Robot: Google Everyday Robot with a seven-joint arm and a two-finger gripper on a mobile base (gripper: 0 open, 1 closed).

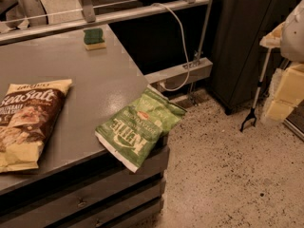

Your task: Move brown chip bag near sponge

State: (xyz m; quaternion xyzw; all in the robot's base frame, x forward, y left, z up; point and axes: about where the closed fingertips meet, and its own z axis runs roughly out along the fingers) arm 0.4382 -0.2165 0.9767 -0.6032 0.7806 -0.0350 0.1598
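The brown chip bag [29, 122] lies flat at the left front of the grey table [95, 80], with its white "Sea Salt" lettering facing up. The sponge [94, 38], green on top and pale yellow below, sits at the table's far edge, well apart from the bag. My gripper [285, 91] shows as pale cream parts at the right edge of the view. It is out over the floor, far from the bag and the sponge, and holds nothing that I can see.
A green Kettle chip bag [137, 127] lies on the table's front right corner and partly overhangs the edge. A metal rail [109, 15] runs behind the table. A white cable [178, 42], a dark cabinet [242, 42] and a thin pole with a black forked foot [251, 113] are on the right.
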